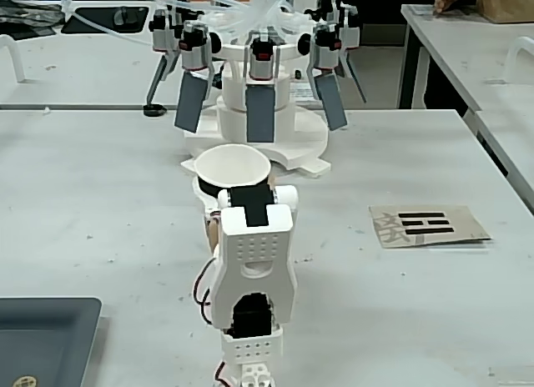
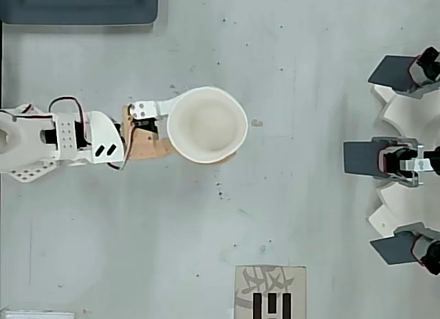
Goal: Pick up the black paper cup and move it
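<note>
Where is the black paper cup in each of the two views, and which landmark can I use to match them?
Fixed view: the black paper cup is at centre, just behind the arm, in front of the white machine.
Overhead view: the cup is left of centre, held by the gripper.
Shared landmark: the cardboard card with black bars, right in the fixed view, at the bottom edge overhead.

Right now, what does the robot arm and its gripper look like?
The arm is white 3D-printed plastic with perforated panels, black motors set inside, and thin red and black wires looping out. The gripper pairs one white finger with one tan finger.
</note>
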